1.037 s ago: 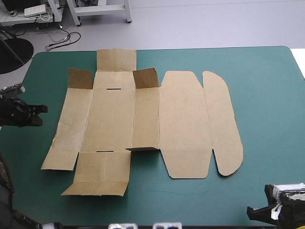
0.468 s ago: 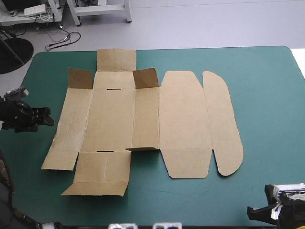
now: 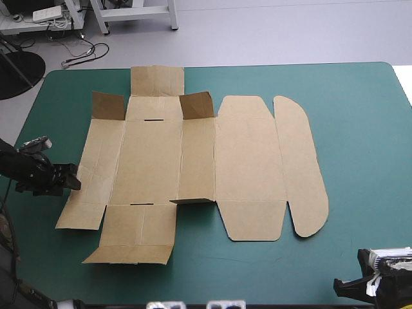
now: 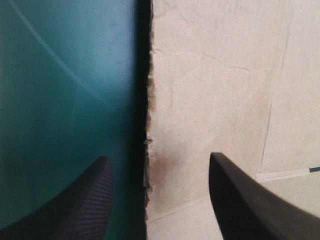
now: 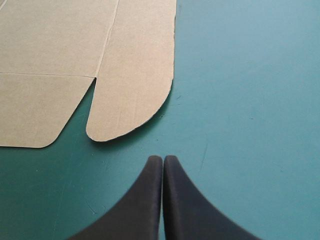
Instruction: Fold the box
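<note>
High view: bright, even overhead light; shadows soft, short. Box (image 3: 161, 161) flat panels lit evenly; raised flaps (image 3: 107, 106) at far corners darker on inner faces. Teal-green cover (image 3: 360, 129) matte, uniform.
Left wrist view: dark shadow band on cover along box's ragged edge; faint pale sheen streaks on cover.
Right wrist view: even light; thin shadow under box's rounded flap (image 5: 135, 100); right gripper (image 5: 162, 159) fingers (image 5: 145, 200) w/ dull sheen.

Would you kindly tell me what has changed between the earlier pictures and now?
The left claw advanced to the left edge of the box. It is open and now straddles that edge, one finger over the board and one over the cover, gripping nothing yet. The box and the shut right claw stayed where they were.
</note>
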Tool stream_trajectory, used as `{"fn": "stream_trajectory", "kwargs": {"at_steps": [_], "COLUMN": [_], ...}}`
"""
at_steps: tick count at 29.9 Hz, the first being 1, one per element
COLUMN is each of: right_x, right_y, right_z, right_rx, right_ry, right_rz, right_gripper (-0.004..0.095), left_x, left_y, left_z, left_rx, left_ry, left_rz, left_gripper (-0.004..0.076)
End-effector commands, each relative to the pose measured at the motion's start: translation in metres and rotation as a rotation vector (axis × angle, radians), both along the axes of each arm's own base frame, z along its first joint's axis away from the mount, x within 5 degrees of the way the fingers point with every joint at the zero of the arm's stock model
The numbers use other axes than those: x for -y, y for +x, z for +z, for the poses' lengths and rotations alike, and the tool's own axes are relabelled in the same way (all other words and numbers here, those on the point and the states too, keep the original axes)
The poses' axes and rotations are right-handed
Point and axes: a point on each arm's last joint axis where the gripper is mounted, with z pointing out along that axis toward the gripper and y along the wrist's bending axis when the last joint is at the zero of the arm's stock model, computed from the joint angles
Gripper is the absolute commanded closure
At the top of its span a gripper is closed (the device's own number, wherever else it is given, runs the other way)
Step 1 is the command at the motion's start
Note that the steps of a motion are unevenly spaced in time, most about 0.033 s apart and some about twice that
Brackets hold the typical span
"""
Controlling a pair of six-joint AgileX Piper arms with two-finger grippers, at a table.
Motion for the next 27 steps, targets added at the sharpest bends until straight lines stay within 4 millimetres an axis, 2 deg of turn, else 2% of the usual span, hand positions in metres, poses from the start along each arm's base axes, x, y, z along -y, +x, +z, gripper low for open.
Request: {"fn": "stream_trajectory", "kwargs": {"at_steps": [1,6,13,19,24,26,27], "right_x": [0.001,0.001,0.001,0.001,0.000,0.000,0.000], "right_y": [0.003,0.003,0.004,0.004,0.004,0.004,0.004], "right_z": [0.011,0.011,0.011,0.011,0.011,0.011,0.011], "right_rx": [0.070,0.070,0.068,0.067,0.066,0.066,0.066], "right_ry": [0.000,0.000,0.000,0.004,0.034,0.035,0.036], "right_rz": [-0.006,-0.006,-0.006,-0.008,-0.023,-0.021,-0.021], "right_gripper": [0.0913,0.0913,0.0913,0.0913,0.0913,0.0913,0.0913], "left_x": [0.003,0.010,0.014,0.036,0.056,0.057,0.057], "left_y": [0.003,0.010,0.018,0.029,0.035,0.036,0.036], "left_z": [0.006,-0.007,-0.016,-0.029,-0.029,-0.029,-0.029], "left_rx": [0.022,0.011,0.016,-0.031,-0.017,-0.022,-0.026], "left_ry": [-0.060,-0.198,-0.287,-0.329,-0.347,-0.344,-0.341], "left_rz": [0.013,-0.026,-0.007,-0.058,-0.120,-0.115,-0.107], "left_gripper": [0.0336,0.0348,0.0350,0.0350,0.0350,0.0372,0.0409]}}
